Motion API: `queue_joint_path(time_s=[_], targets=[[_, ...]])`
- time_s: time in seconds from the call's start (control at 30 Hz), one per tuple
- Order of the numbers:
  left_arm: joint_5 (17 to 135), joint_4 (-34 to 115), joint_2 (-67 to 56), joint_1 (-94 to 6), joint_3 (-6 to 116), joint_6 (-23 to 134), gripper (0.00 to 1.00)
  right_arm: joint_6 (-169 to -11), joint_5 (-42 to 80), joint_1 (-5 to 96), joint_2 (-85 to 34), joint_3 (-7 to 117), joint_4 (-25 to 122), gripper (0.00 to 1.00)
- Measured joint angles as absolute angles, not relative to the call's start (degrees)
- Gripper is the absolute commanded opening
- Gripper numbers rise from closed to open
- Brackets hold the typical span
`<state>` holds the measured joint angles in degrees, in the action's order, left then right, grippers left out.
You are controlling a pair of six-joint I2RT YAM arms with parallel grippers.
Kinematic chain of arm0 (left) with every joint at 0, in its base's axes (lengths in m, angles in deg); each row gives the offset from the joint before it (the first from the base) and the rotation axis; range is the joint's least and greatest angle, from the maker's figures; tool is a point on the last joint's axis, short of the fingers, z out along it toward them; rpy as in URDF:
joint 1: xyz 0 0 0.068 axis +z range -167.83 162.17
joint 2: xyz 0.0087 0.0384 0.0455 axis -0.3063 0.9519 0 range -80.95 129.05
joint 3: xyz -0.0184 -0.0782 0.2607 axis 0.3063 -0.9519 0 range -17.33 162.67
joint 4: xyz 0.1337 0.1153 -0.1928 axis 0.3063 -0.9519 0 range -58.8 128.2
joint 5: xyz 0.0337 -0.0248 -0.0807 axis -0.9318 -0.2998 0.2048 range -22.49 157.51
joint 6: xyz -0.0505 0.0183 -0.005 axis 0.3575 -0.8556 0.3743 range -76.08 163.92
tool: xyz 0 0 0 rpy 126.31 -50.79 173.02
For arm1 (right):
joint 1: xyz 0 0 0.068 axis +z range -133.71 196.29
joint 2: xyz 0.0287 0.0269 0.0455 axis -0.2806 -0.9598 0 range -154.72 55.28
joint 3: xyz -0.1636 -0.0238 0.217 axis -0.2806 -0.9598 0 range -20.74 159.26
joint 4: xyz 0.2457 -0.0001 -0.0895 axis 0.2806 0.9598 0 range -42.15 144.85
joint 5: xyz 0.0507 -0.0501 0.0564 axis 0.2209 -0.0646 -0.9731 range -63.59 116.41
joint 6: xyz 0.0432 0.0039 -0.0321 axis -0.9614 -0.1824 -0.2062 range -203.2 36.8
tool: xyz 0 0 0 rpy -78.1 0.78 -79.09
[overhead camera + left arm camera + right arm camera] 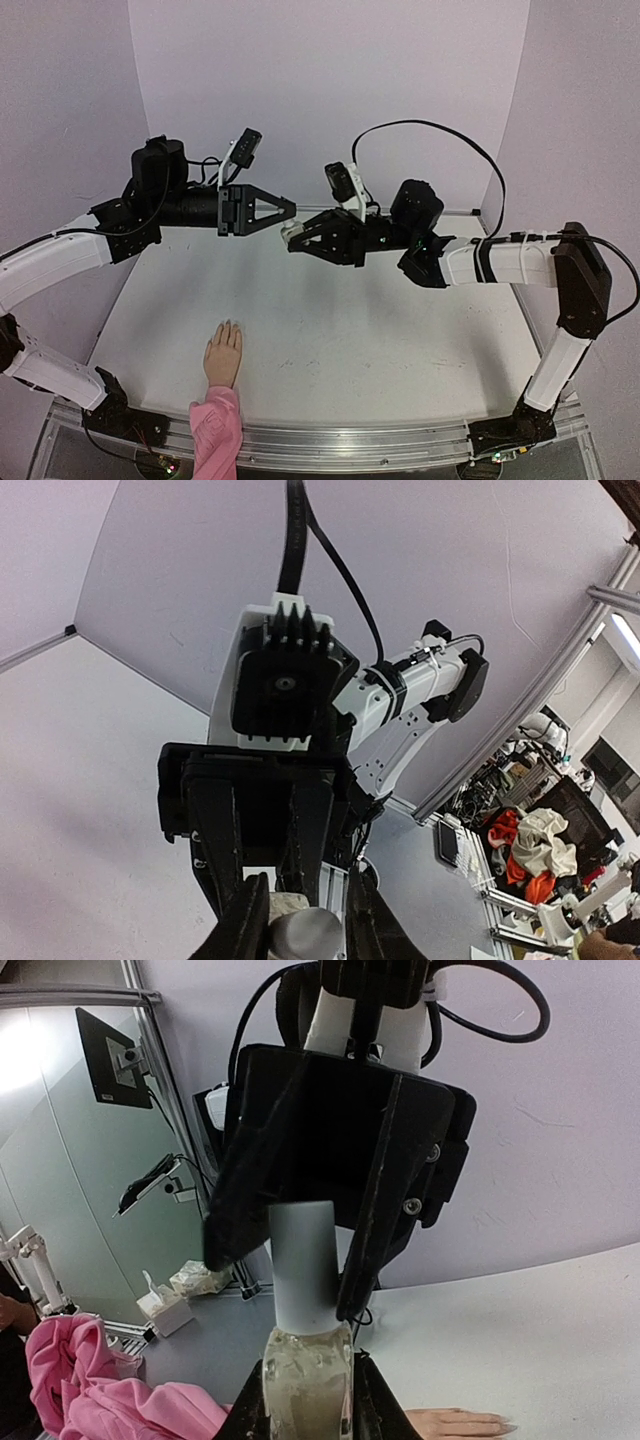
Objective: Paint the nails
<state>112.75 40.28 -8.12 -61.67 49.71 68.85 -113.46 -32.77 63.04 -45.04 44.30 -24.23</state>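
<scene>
My right gripper (291, 236) (308, 1405) is shut on a small pale nail polish bottle (308, 1380) and holds it high above the table. The bottle's grey cap (303, 1260) points at my left gripper (292, 212) (305, 925), whose fingers close on either side of the cap (305, 935). The two grippers meet tip to tip over the middle back of the table. The flesh-coloured mannequin hand (223, 355) with a pink sleeve (216, 432) lies flat at the near left, fingers pointing away. Its nails (231, 326) are barely distinguishable. The hand also shows low in the right wrist view (460, 1423).
The white table (380, 340) is enclosed by pale walls at the back and sides. An aluminium rail (400, 440) runs along the near edge between the arm bases. Black cables (440, 130) loop above the right arm.
</scene>
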Motion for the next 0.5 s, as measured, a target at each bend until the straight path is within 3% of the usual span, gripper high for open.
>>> queue_joint_path(time_s=[0.2, 0.27, 0.4, 0.5], targets=[[107.5, 40.72, -7.55, -61.47, 49.71, 67.14, 0.0, -111.89, -27.24, 62.93, -44.75, 43.88, -22.41, 0.0], [102.13, 39.48, -7.31, -61.47, 49.93, 65.9, 0.0, -107.84, -19.54, 63.56, -43.44, 43.29, -17.95, 0.0], [85.62, 31.93, -5.03, -62.52, 54.74, 65.94, 0.0, -94.73, 17.61, 71.71, -41.41, 43.1, -9.93, 0.0], [80.29, 27.58, -3.11, -64.12, 57.58, 66.77, 0.07, -84.92, 43.19, 78.53, -42.87, 43.16, -11.0, 0.0]])
